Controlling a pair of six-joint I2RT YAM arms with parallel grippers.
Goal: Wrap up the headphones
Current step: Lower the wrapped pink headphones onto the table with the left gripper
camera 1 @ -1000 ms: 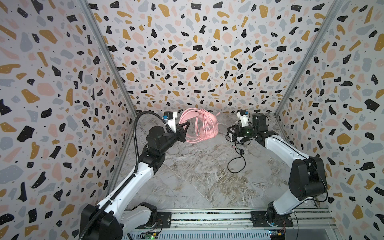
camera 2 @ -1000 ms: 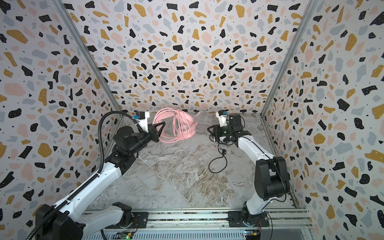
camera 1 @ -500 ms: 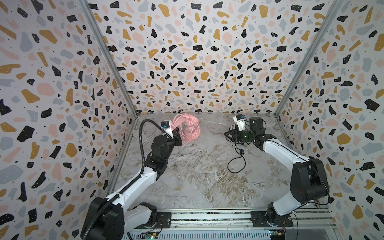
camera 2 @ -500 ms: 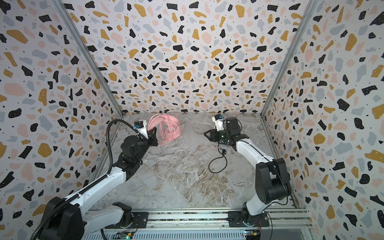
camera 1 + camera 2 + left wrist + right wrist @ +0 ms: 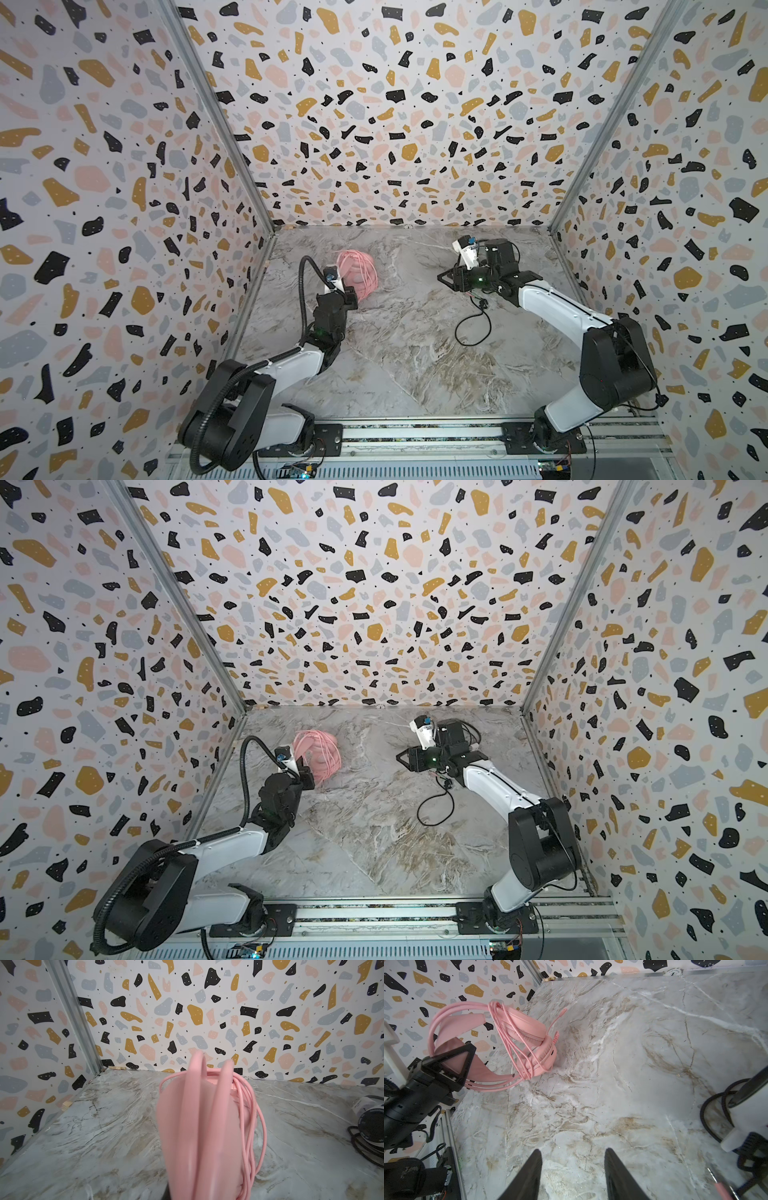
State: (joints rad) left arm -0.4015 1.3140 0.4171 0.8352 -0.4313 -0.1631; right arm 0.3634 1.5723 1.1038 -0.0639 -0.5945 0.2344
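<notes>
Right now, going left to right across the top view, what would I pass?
Left arm's shoulder → pink headphones → right gripper, fingers apart → black cord loop → right arm's elbow.

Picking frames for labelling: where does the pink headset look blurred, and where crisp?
Left wrist view: the pink headset is smeared, while the wall is sharp. Right wrist view: crisp, edges clean. Both top views: small but clear.

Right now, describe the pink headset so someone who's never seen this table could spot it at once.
Look to the far left corner of the marble table, where the left gripper grips a headband. The pink headset is all pink, cord looped around it; the other cord on the table is a black cord.
</notes>
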